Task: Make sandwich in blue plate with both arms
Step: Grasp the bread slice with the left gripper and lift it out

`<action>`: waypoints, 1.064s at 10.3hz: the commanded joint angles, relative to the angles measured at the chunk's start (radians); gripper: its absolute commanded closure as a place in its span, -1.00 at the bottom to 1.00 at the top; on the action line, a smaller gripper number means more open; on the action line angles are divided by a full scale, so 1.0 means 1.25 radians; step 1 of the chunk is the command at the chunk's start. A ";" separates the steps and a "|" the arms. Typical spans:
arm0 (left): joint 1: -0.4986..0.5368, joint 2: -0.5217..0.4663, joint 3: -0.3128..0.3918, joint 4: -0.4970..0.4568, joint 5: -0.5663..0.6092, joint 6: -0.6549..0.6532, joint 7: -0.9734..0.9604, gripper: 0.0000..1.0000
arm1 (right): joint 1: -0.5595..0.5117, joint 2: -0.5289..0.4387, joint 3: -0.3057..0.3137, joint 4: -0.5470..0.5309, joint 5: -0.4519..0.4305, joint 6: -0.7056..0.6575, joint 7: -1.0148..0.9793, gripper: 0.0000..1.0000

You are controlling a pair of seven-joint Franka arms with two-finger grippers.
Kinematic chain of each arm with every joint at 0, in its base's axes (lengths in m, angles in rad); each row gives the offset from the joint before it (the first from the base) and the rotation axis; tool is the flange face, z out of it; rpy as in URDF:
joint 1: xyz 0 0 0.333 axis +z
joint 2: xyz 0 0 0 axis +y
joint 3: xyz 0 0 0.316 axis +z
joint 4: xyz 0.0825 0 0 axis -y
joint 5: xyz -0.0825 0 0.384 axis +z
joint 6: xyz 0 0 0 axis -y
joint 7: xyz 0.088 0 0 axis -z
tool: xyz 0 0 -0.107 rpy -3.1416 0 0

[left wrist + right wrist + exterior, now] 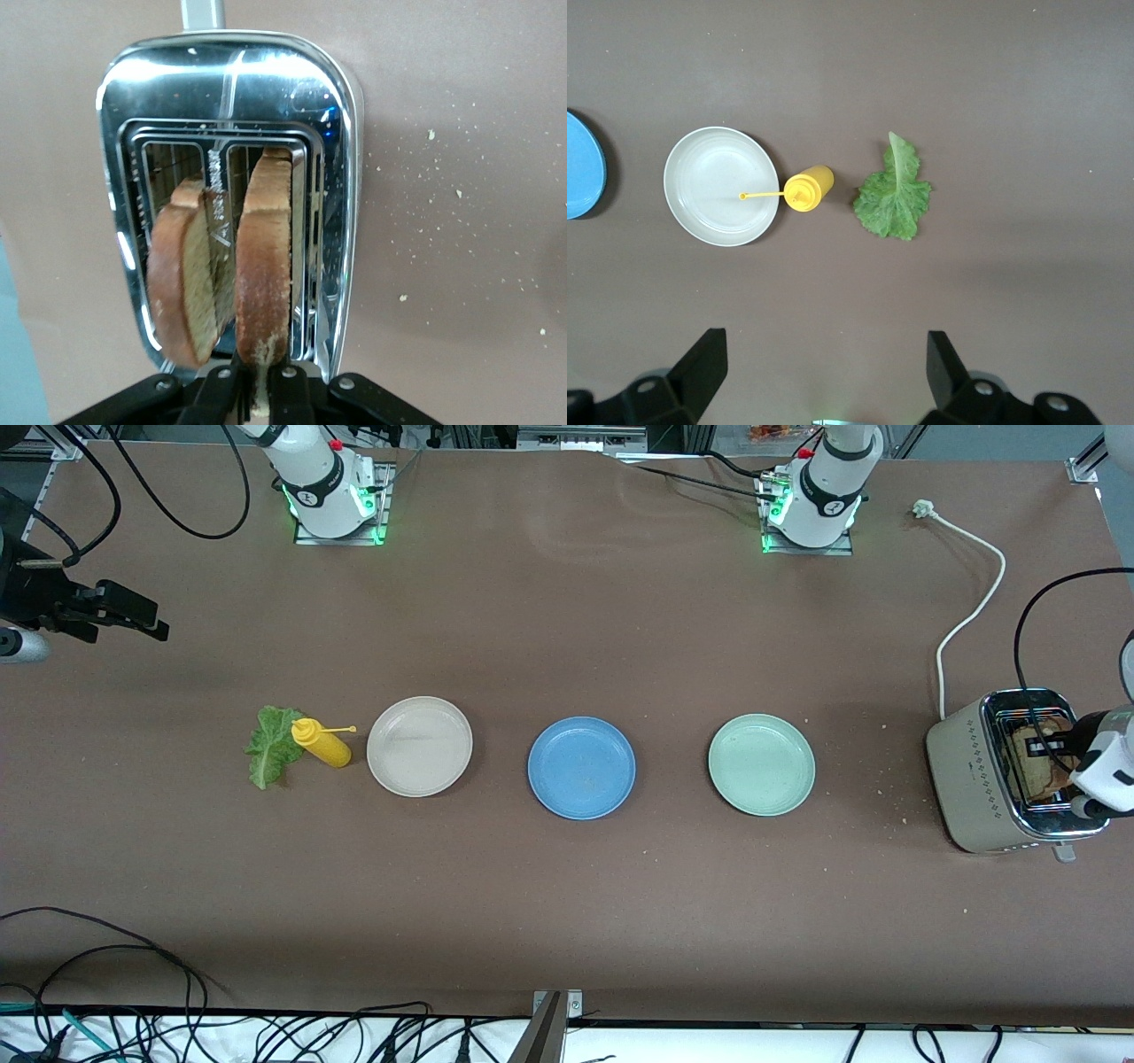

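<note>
The blue plate (581, 767) lies bare at the middle of the table, and its edge shows in the right wrist view (580, 164). A green lettuce leaf (273, 746) (895, 195) lies flat toward the right arm's end. Two brown bread slices stand in the slots of a chrome toaster (983, 779) (337, 133) at the left arm's end. My left gripper (259, 390) (1076, 740) is over the toaster, shut on the top crust of one slice (264, 257). The other slice (182, 283) leans beside it. My right gripper (824, 354) (133, 615) hangs open over bare table at the right arm's end, holding nothing.
A beige-white plate (419, 746) and a pale mint-green plate (761, 764) flank the blue plate. A yellow squeeze bottle (323, 744) lies between the lettuce and the beige plate. The toaster's white cord (974, 611) trails toward the left arm's base. Crumbs dot the table around the toaster.
</note>
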 commanded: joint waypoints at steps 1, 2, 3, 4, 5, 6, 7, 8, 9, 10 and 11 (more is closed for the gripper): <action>0.001 -0.061 -0.004 -0.002 0.005 -0.044 0.041 1.00 | -0.006 -0.003 0.001 0.011 0.017 -0.018 0.008 -1.00; 0.001 -0.077 -0.005 -0.003 0.004 -0.052 0.043 1.00 | -0.006 -0.004 0.001 0.012 0.016 -0.018 0.007 -1.00; 0.000 -0.090 -0.006 -0.002 0.004 -0.067 0.054 1.00 | -0.006 -0.004 0.001 0.012 0.016 -0.018 0.006 -1.00; 0.000 -0.106 -0.006 -0.003 -0.003 -0.082 0.058 1.00 | -0.006 -0.004 0.001 0.012 0.009 -0.018 0.006 -1.00; 0.000 -0.122 -0.004 -0.003 -0.025 -0.095 0.059 1.00 | -0.006 -0.003 0.001 0.012 0.005 -0.018 0.006 -1.00; 0.000 -0.136 -0.005 -0.003 -0.030 -0.110 0.059 1.00 | -0.008 -0.004 0.000 0.012 0.005 -0.018 0.006 -1.00; -0.001 -0.148 -0.006 -0.003 -0.032 -0.126 0.059 1.00 | -0.009 -0.004 -0.001 0.012 0.004 -0.018 0.007 -1.00; -0.001 -0.160 -0.014 -0.003 -0.033 -0.132 0.059 1.00 | -0.011 -0.003 -0.001 0.012 0.004 -0.018 0.007 -1.00; 0.001 -0.165 -0.023 -0.003 -0.037 -0.141 0.058 1.00 | -0.011 -0.006 -0.001 0.010 0.004 -0.018 0.020 -1.00; 0.000 -0.165 -0.028 -0.003 -0.039 -0.149 0.052 1.00 | -0.010 -0.008 0.000 0.008 -0.001 -0.018 0.102 -1.00; 0.000 -0.165 -0.041 -0.007 -0.051 -0.152 0.041 1.00 | -0.010 -0.009 0.004 0.006 -0.012 -0.020 0.144 -1.00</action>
